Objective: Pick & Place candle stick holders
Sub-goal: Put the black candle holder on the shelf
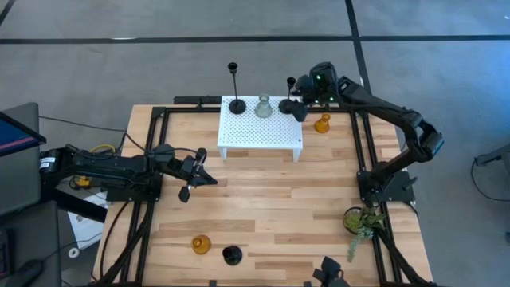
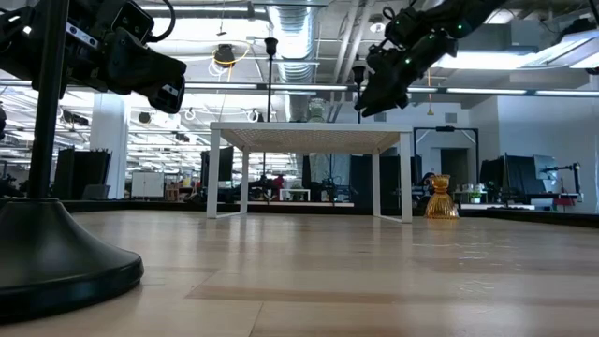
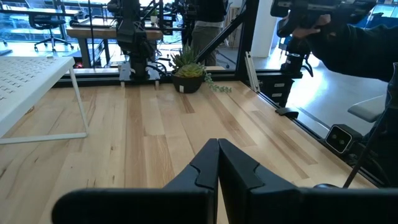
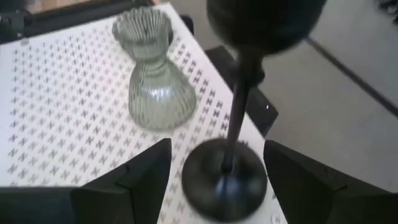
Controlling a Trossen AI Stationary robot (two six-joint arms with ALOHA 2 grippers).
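A white perforated stand (image 1: 260, 137) sits at the table's far middle. On its top stand a tall black thin-stemmed holder (image 1: 237, 104), a clear glass holder (image 4: 152, 81) and a shorter black thin-stemmed holder (image 4: 227, 174) at the stand's far right corner. My right gripper (image 4: 217, 180) is open, slanting down, with one finger on either side of that shorter holder's round base and apart from it. An amber holder (image 1: 322, 123) rests on the table right of the stand. Another amber holder (image 1: 201, 244) and a tall, thin-stemmed black one (image 1: 232, 255) sit near the front edge. My left gripper (image 3: 217, 168) is shut, empty, at the left.
A green plant sprig in a pot (image 1: 360, 222) stands at the right edge by the right arm's base. Black frame rails (image 1: 151, 159) run along the table's sides. Bare wood lies between the stand and the front holders.
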